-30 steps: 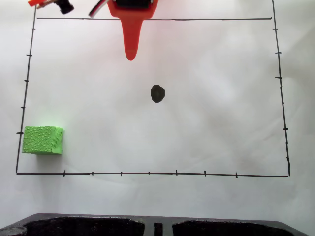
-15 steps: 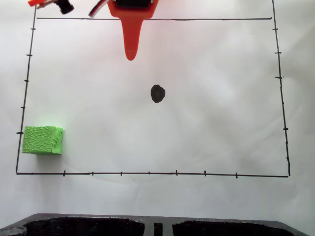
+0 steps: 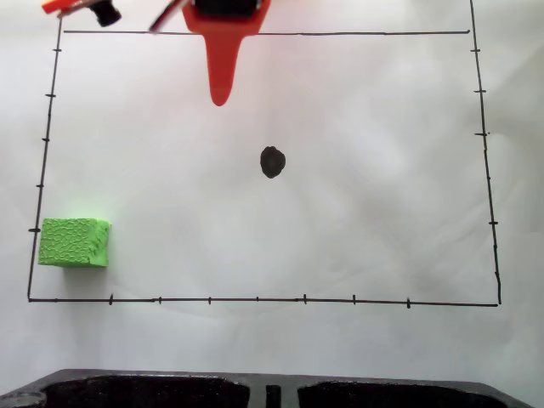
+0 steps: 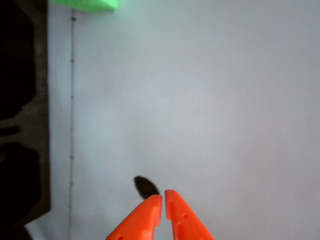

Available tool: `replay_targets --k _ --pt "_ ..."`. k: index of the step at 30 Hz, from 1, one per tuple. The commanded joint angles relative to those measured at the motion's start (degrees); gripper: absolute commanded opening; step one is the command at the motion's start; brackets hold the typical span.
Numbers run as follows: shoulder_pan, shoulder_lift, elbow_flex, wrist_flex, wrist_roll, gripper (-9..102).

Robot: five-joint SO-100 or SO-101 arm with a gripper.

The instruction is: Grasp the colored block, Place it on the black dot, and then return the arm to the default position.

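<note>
Green block (image 3: 74, 242) far from dot (image 3: 272, 161)

Bare paper (image 3: 357, 221) all around green block (image 3: 74, 242).

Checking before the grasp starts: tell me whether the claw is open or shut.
Shut. In the wrist view the two orange fingers of the claw meet at their tips with only a hairline seam between them, and nothing is held.
</note>
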State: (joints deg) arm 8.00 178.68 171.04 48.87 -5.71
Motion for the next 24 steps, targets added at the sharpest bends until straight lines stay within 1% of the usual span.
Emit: replay_targets --k 1,12,18,20,24 --pt "1.67 -6.86 -7.38 -0.79 -1.58 0" --pt "9.05 -27.95 -27.6 -3.34 -8.26 0" --pt "14.59 -36.74 -33.75 -7.47 -12.3 8" --pt "16.35 -40.34 -36.47 -8.44 -13.01 8" --pt "19.25 -48.87 -44.21 -8.26 -13.97 10"
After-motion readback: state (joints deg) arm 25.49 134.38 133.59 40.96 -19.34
